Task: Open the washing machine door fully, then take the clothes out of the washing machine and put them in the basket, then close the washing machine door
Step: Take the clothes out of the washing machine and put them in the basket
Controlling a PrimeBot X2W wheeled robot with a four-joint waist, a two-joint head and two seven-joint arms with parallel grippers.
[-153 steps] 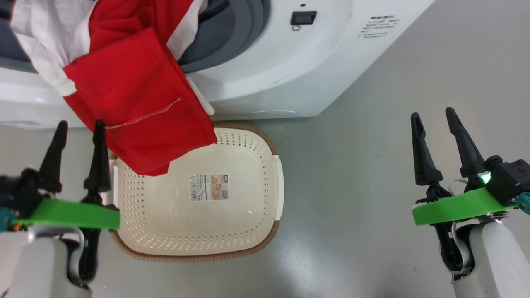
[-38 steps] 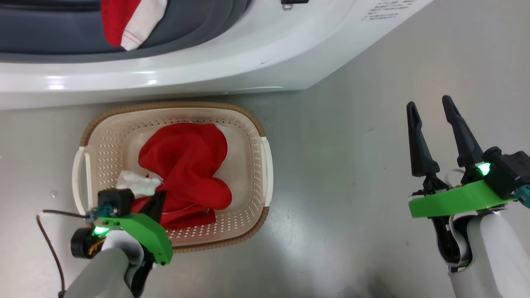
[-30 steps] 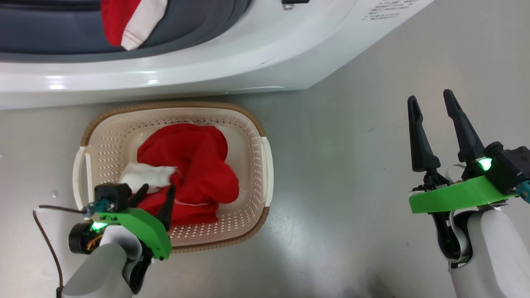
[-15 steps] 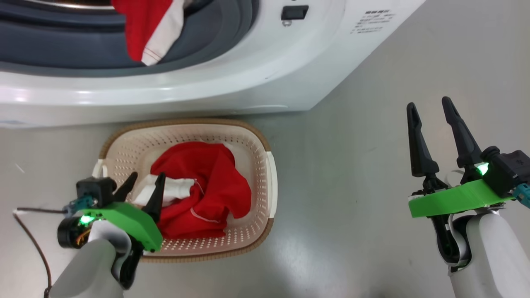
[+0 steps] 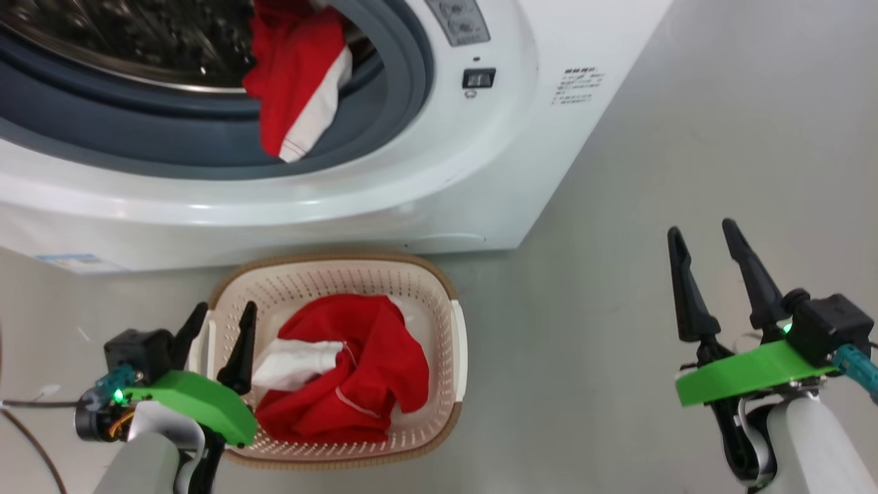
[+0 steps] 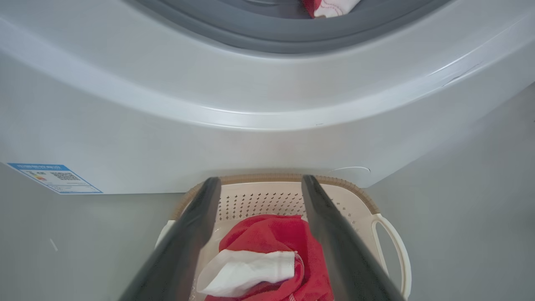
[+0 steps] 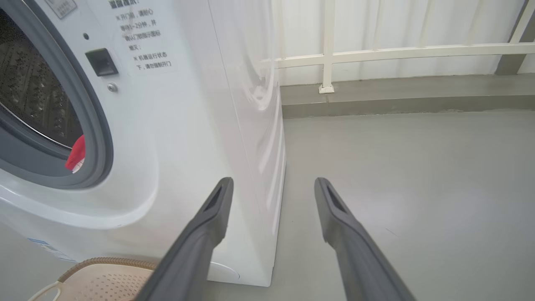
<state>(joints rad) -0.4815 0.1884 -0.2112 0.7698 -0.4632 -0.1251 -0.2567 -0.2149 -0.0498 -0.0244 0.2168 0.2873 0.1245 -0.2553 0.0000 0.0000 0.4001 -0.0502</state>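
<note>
One red garment [image 5: 357,384] with a white panel now lies crumpled inside the basket [image 5: 329,266]. About five seconds ago it was hanging from the drum opening above the basket, whose paper label was then uncovered. A second red and white garment [image 5: 295,89] hangs over the grey gasket [image 5: 405,103] of the washing machine [image 5: 480,185], as it did a second ago. The basket stands on the floor [image 5: 583,329], just in front of the machine.

The left pincer [image 5: 226,307] is over the left edge of the basket, near its white handle, with its fingers spread and nothing between them. A second ago its fingers were at the white part of the garment; now they have come away from it. The right pincer [image 5: 701,230] is also open and empty over the bare floor, well apart from the basket, same as before.

The head view has tilted upward since then, so more of the steel drum [image 5: 137,34] shows; this is the camera's move.
</note>
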